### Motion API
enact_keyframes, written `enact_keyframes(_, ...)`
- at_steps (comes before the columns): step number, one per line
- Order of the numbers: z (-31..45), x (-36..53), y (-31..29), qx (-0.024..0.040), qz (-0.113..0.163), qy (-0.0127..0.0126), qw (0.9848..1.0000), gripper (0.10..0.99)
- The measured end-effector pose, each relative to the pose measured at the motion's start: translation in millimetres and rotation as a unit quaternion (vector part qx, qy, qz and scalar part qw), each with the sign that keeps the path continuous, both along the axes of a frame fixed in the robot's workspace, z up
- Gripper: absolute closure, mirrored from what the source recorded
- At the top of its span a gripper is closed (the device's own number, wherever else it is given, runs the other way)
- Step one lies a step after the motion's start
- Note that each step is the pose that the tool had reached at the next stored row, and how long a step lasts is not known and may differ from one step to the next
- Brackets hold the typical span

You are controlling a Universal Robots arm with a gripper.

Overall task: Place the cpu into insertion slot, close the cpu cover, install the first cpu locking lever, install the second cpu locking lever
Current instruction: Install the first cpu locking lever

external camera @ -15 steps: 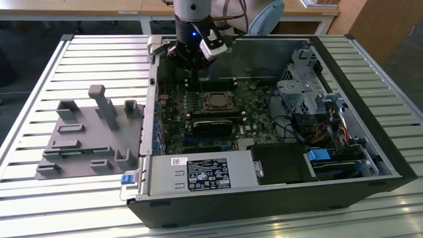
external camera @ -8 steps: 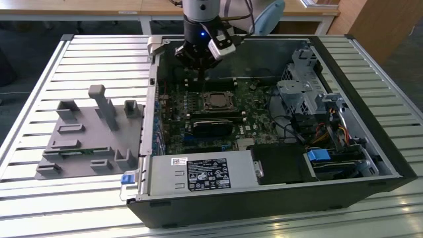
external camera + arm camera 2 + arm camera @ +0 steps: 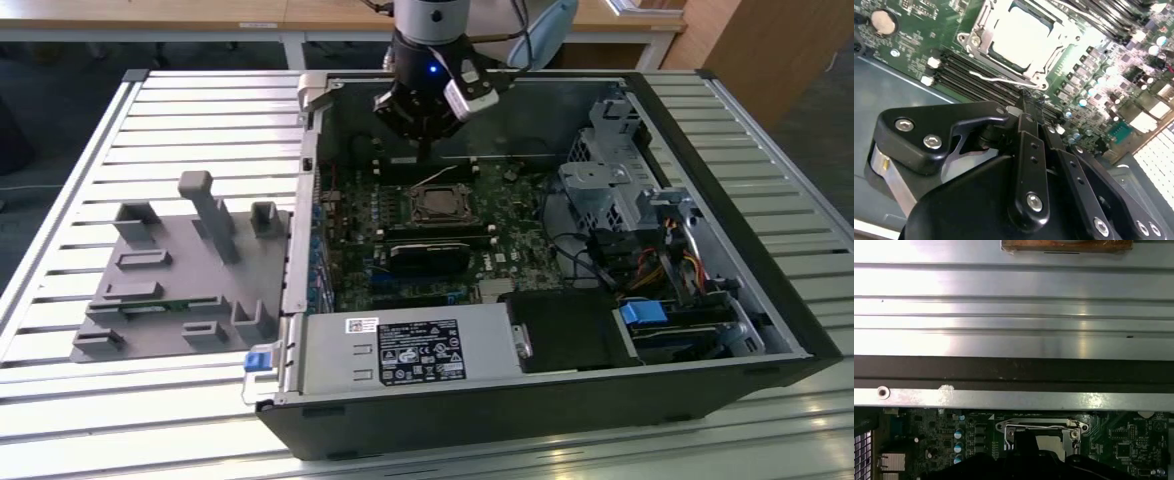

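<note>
The cpu [image 3: 1021, 36] lies in its socket on the green motherboard, its dull silver top showing through the window of the cpu cover [image 3: 1051, 60], which lies flat over it. In the exterior view the cover [image 3: 441, 205] sits mid-board inside the open case. A thin wire locking lever [image 3: 999, 79] stands raised, slanting away from the socket edge nearest my gripper. My gripper [image 3: 1026, 97] is shut, its black fingertips together just off that edge, right by the lever's end. In the exterior view the gripper [image 3: 424, 158] hangs over the board, just behind the socket. The first wrist view shows the cover [image 3: 1041, 427] beyond the gripper's dark body.
The black computer case [image 3: 747, 375] lies open on a slatted metal table [image 3: 134, 420]. A power supply [image 3: 400, 352] sits at the front, drive cages and cables [image 3: 627, 200] on the exterior view's right. A grey parts fixture [image 3: 180, 270] stands on the exterior view's left.
</note>
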State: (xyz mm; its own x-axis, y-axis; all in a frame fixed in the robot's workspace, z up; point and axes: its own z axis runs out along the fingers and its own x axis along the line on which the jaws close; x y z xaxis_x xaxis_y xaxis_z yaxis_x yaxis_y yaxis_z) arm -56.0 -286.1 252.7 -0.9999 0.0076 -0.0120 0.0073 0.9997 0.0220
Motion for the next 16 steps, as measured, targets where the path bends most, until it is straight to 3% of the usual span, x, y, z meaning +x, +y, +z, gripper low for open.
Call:
enact_keyframes(3, -0.6, 0.1, 0.0, 0.0081, 0.000, -0.0001, 1.0000, 0.965)
enact_keyframes(10, -7.3, 1.6, 0.4, 0.0083, 0.001, -0.0002, 1.0000, 0.965)
enact_keyframes(16, -13.7, 9.3, 2.0, 0.0083, 0.002, -0.0001, 1.0000, 0.965)
